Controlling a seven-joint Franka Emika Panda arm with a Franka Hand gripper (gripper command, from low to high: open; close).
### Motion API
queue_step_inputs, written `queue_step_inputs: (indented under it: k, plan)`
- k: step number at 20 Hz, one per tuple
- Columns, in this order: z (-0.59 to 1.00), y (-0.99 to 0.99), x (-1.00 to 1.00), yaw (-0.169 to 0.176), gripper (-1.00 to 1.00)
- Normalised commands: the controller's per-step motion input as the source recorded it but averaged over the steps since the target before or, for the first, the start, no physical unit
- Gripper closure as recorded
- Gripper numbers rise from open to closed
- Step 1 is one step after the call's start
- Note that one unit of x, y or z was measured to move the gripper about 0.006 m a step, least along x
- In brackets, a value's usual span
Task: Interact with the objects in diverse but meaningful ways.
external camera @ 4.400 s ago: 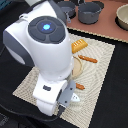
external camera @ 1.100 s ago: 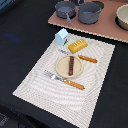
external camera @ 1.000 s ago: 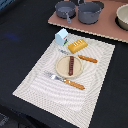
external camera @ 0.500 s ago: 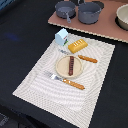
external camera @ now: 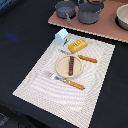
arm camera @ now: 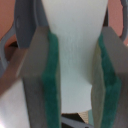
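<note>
Arm has gone from the exterior view: ~4 s ago its white body covered the middle of the frame over the mat, in the last sec and now the whole layout is in the open. Nothing on the mat has shifted over the last sec, so this reads as the arm pulled back out of shot w/ something still in its grip.

Layout now, exterior view: striped placemat (external camera: 47,95) fills centre and lower left. Round plate (external camera: 62,69) at mid-frame w/ thin red-brown sausage (external camera: 71,65) lying on it, roughly upright in the picture. Carton (external camera: 62,36) stands at the mat's upper edge, bread loaf (external camera: 78,46) just beside it toward the right. Knife (external camera: 82,57) w/ orange handle right of the plate, fork (external camera: 67,81) below it, handle pointing lower right. Saucepan (external camera: 65,9) sits at top centre on the pinkish board (external camera: 107,29), a second grey pot (external camera: 90,12) just right of it, a pale bowl (external camera: 123,16) at the top right edge. Small white speckled piece: can't find it at this res.

Wrist view: gripper (arm camera: 79,75) jaws closed on something white, clamped between the green pads (arm camera: 52,75); blurred, can't tell what it is.

My read: handling still under way, white item held, its placing open
</note>
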Motion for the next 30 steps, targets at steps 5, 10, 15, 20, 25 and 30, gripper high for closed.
queue_step_inputs:
  k: [5,10,15,20,25,30]
  plan:
    - [-0.19,-0.01,-0.24,0.017,1.00]
    - [-0.19,0.00,-0.45,0.021,1.00]
    - [-0.24,-0.04,-0.40,0.017,1.00]
    - [-0.26,-0.12,-0.41,0.006,1.00]
    - [-0.25,-0.16,-0.40,0.000,1.00]
    - [-0.25,-0.19,-0.43,0.000,1.00]
